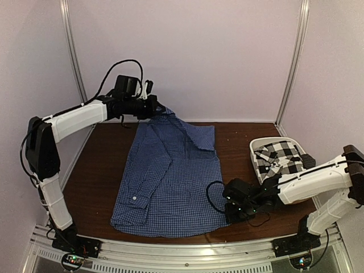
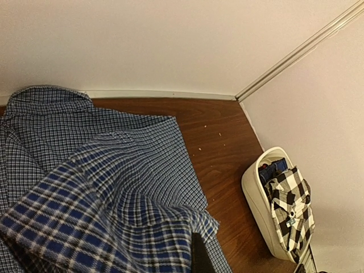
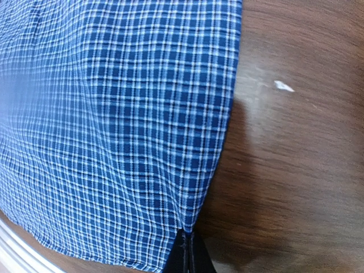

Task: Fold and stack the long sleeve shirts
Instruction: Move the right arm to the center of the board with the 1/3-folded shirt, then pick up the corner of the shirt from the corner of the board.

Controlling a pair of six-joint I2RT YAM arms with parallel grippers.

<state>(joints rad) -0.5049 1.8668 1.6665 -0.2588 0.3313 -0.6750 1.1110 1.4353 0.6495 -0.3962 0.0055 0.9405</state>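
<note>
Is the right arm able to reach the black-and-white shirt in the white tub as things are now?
Probably not yet. The black-and-white shirt lies uncovered in the tub beside that arm, but the right gripper is shut on the edge of the blue shirt and must release first.

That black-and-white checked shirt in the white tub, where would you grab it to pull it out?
Probably the bunched folds on top of the checked shirt, coming straight down from above. It lies crumpled in the tub, heaped to the rim, so the folds offer something to pinch, while the walls block a sideways reach. The right hand is nearest, though it pinches the hem of the blue shirt.
</note>
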